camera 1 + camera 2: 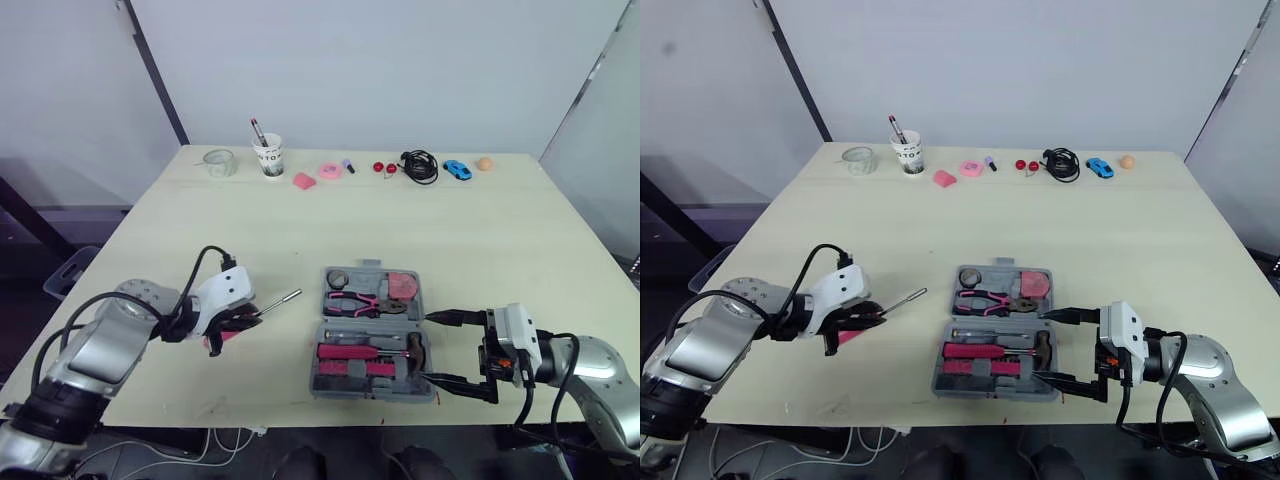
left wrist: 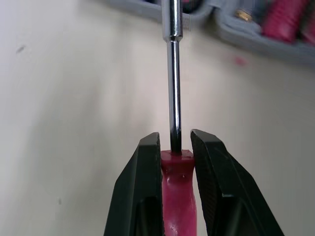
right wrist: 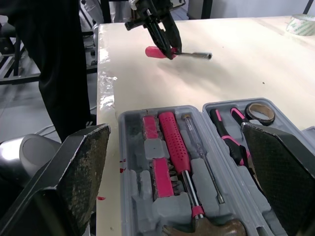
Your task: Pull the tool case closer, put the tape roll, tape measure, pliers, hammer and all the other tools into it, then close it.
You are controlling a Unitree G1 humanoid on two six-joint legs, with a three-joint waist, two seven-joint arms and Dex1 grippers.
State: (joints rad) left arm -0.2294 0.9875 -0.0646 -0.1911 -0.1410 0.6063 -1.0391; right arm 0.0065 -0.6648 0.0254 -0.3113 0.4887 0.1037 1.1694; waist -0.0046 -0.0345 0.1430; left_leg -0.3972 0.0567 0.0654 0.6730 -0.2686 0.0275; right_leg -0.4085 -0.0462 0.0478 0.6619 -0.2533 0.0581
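**Item:** screwdriver (image 1: 278, 303), pink handle, bare steel shaft.
**Location:** lower left of the head view, apparently clear of the table (image 1: 300, 230), with the shaft aimed at the open tool case (image 1: 316, 375) at lower centre.
**Held by:** left gripper (image 2: 174, 142), pinching the handle's front end where the shaft begins.
**Handling:** likely light and rigid. The smooth handle may swivel, so a mid-handle grip seems safer.
**Right gripper** (image 1: 443, 350): spread wide at lower right, just beside the case's right edge.

A lab: bare grey walls (image 1: 400, 70), pale table (image 1: 300, 225), cables (image 1: 195, 445) underneath.
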